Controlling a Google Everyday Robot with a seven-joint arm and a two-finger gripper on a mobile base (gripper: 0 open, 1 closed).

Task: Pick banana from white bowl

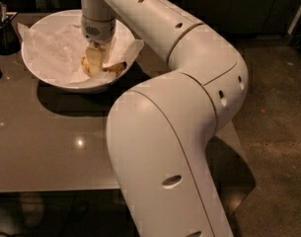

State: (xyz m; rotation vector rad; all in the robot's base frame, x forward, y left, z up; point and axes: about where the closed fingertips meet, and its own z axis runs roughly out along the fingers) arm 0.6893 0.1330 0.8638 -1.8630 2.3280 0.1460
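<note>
The arm [189, 63] reaches from the lower right up and over the bench [51, 152], then bends down into the bowl [66, 86] at the far left. The hand [94, 63] hangs straight down from the wrist, low inside the bowl, right of its centre, with its pale tip down at the banana [115, 68]. Whether the hand is clamped on the fruit or merely set against it, I cannot tell: the tip and the fruit run together from this angle. The banana lies in the bowl's right half on the paper [54, 48], a short yellow-brown stretch of it showing on either side of the hand's tip. The paper is crumpled and sticks out over the rim at the right and at the left. The bowl stands on the bench near the back left corner. A dark container [4, 31] stands just left of the bowl, at the picture's edge. The bench top is glossy and brown, and the speckled floor [278, 132] lies to its right
</note>
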